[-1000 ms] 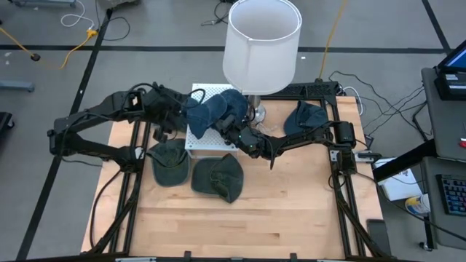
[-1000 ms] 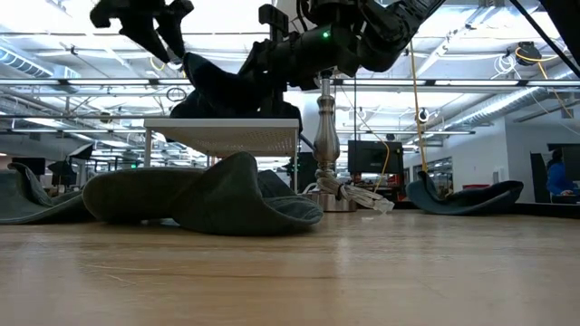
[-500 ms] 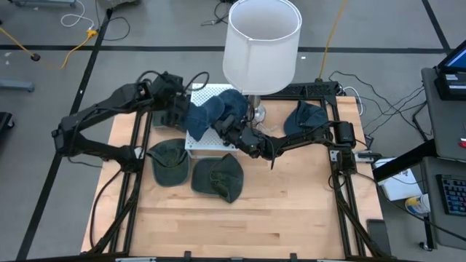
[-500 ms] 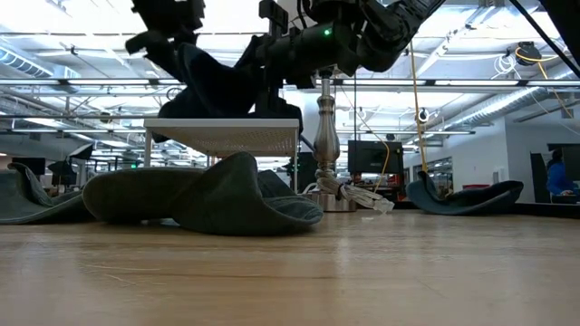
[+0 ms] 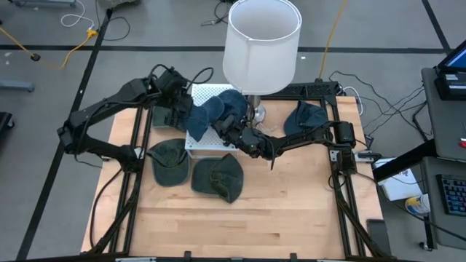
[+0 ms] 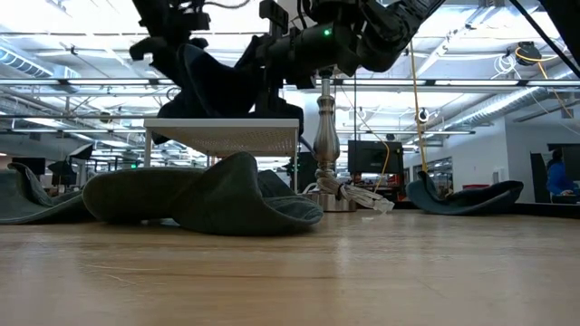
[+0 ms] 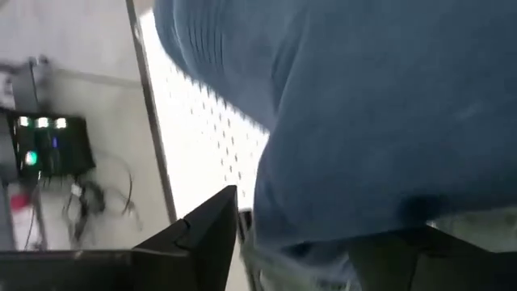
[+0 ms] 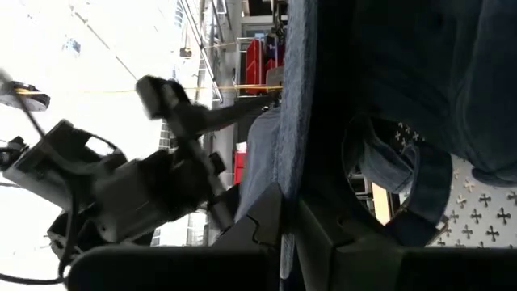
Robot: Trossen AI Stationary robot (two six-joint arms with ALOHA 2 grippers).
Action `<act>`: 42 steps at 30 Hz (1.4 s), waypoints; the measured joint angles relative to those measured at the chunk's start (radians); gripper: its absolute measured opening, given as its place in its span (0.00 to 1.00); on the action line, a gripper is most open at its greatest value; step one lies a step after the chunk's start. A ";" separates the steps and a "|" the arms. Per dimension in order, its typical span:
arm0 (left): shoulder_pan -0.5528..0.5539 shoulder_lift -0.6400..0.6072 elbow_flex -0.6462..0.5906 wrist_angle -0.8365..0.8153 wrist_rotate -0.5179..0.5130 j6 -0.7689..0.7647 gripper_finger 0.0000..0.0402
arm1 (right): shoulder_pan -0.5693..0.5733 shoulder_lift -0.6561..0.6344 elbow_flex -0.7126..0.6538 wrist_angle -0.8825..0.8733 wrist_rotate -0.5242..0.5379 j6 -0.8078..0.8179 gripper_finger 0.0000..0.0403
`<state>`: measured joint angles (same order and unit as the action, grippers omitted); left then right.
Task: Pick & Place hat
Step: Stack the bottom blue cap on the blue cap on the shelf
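Here, blue hat [image 5: 211, 113] between both grippers' fingers [image 7: 206, 234].

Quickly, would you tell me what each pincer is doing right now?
Left pincer: closing on the blue hat.
Right pincer: closed on the same blue hat.

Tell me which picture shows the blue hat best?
The high view: the whole blue hat is held over the white stand between both arms. The low view shows only its dark side. The wrist views show just close blue cloth.
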<state>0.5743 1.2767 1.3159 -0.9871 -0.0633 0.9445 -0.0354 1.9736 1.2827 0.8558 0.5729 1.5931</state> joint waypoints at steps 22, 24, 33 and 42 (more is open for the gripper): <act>-0.009 -0.003 0.000 -0.008 0.064 -0.023 0.01 | -0.013 0.000 0.000 0.048 -0.142 -0.193 0.19; -0.009 -0.004 0.000 -0.021 0.062 -0.021 0.01 | -0.009 0.000 0.000 0.069 -0.160 -0.210 0.25; -0.009 -0.008 0.000 -0.072 0.007 -0.004 0.01 | 0.039 -0.063 0.000 -0.111 -0.106 -0.280 0.49; -0.008 -0.008 0.000 -0.118 -0.012 -0.004 0.01 | 0.102 -0.280 -0.089 -0.352 0.155 -0.545 0.53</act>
<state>0.5663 1.2682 1.3159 -1.1047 -0.0750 0.9406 0.0668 1.6939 1.1935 0.5034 0.7281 1.0477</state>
